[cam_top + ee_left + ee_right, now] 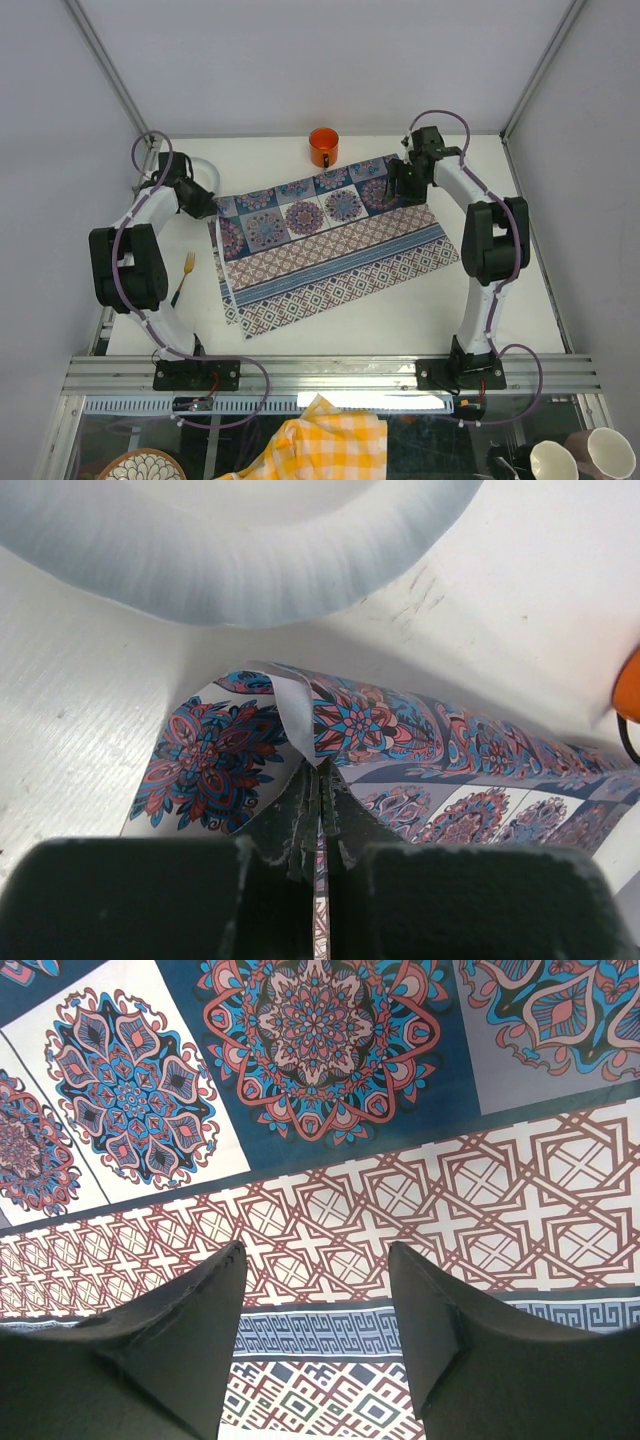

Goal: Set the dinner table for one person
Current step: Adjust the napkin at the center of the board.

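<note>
While left gripper (322, 780) pinches cloth (420, 735), table (80, 710) lies beneath.

The cloth (330, 250) covers the middle of the table (400, 325) and lies flat, except the far-left corner, which is raised in the left gripper (322, 815). Bare strips run along the near edge and the far edge. A mug (323, 147) stands mid-way along the far strip. A fork (184, 277) lies in the narrow gap between the cloth and the left arm (130, 265).
</note>
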### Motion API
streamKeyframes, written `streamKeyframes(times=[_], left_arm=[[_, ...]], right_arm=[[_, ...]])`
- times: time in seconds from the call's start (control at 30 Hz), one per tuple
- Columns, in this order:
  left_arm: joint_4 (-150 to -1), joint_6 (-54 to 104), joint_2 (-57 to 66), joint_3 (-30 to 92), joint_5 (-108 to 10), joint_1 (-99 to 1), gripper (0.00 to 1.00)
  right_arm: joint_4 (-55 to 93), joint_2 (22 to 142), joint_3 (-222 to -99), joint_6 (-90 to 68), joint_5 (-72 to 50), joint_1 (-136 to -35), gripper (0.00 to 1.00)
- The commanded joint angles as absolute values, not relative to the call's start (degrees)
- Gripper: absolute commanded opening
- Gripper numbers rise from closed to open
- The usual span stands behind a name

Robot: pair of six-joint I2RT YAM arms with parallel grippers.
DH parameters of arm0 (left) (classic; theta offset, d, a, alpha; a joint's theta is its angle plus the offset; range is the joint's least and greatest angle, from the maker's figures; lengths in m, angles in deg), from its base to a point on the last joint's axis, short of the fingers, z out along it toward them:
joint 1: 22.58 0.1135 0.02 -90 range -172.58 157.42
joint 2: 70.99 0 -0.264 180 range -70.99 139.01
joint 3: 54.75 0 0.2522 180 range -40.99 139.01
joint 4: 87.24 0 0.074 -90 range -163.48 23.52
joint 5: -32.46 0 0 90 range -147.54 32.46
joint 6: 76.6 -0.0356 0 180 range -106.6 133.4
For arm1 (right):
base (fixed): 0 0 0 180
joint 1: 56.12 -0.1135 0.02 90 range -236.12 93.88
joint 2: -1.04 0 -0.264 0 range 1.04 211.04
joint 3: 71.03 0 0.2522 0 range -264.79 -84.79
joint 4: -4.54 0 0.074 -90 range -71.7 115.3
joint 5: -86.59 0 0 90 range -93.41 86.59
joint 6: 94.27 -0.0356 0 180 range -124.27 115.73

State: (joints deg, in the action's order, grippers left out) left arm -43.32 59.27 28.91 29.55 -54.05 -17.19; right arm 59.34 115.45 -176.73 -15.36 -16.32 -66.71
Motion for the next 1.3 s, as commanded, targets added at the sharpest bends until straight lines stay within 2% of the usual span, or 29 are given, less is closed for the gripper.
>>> streamKeyframes(times=[0.0, 0.23, 0.3, 0.4, 0.53, 1.0, 1.03, 1.07, 1.1, 1.27], left_arm=[[-51.5, 61.8, 28.2, 32.0, -50.7, -15.6, 0.00], [-57.6, 65.0, 30.9, 33.0, -49.1, -13.7, 0.01], [-58.4, 65.0, 32.4, 34.4, -49.2, -13.6, 0.06], [-58.4, 64.8, 35.1, 37.0, -49.0, -13.6, 0.21], [-57.8, 64.4, 36.0, 38.5, -45.8, -13.5, 0.28], [-42.3, 62.4, 16.9, 34.1, -48.7, -17.0, 0.42], [-41.5, 62.2, 15.6, 34.0, -50.0, -17.6, 0.45], [-40.9, 61.8, 14.1, 34.0, -51.9, -18.0, 0.62], [-40.2, 61.4, 12.9, 34.0, -53.7, -18.4, 0.66], [-39.9, 59.9, 9.5, 33.5, -52.4, -20.1, 0.64]], right_arm=[[58.1, 111.3, -176.6, -15.8, -17.0, -66.4, 0.61], [58.4, 110.7, -176.4, -15.6, -17.1, -66.4, 0.61], [58.5, 110.7, -176.4, -15.6, -17.3, -66.4, 0.61], [58.6, 110.6, -176.4, -15.6, -17.4, -66.4, 0.61], [58.4, 110.5, -176.1, -15.6, -17.6, -66.4, 0.61], [58.9, 111.5, -175.6, -14.0, -11.2, -65.1, 0.61], [58.9, 111.5, -175.2, -14.1, -11.0, -64.9, 0.61], [58.5, 111.2, -174.7, -14.3, -10.8, -64.6, 0.61], [58.2, 110.8, -173.9, -14.2, -10.8, -64.5, 0.61], [59.3, 108.5, -171.2, -15.6, -6.0, -64.0, 0.61]])
